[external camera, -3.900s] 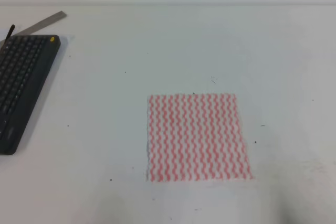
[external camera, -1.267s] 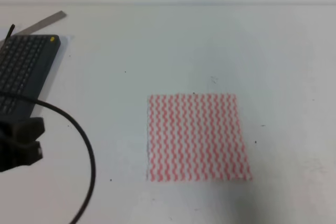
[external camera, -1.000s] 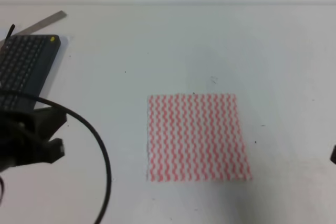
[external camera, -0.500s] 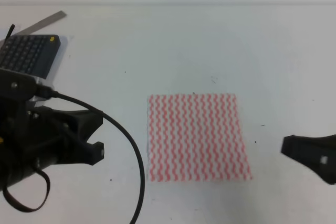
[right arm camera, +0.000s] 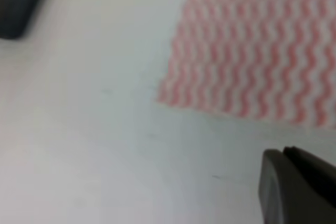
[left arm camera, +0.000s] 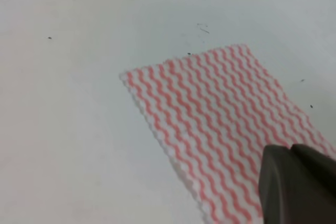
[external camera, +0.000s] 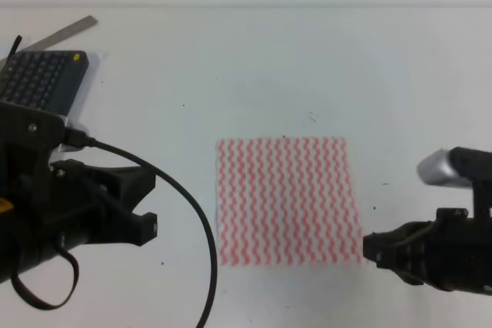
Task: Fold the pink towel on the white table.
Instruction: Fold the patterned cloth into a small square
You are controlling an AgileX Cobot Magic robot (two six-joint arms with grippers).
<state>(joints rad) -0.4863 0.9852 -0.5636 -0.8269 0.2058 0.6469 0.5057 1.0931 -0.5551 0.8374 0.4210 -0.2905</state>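
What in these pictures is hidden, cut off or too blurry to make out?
- Keyboard: in the high view, its near part is hidden behind the left arm.
- Left gripper: its opening is unclear in the high view, and the left wrist view cuts it at the corner.
- Right gripper: dark and blurred in the high view beside the pink towel; contact and opening are unreadable.

The thin white cloth towel with pink wavy stripes [external camera: 288, 200] looks soft and matt. It lies on a smooth, faintly scuffed white table [external camera: 254, 67]. Both black grippers' housings look like matt plastic: left [external camera: 142, 201], right [external camera: 373, 250].
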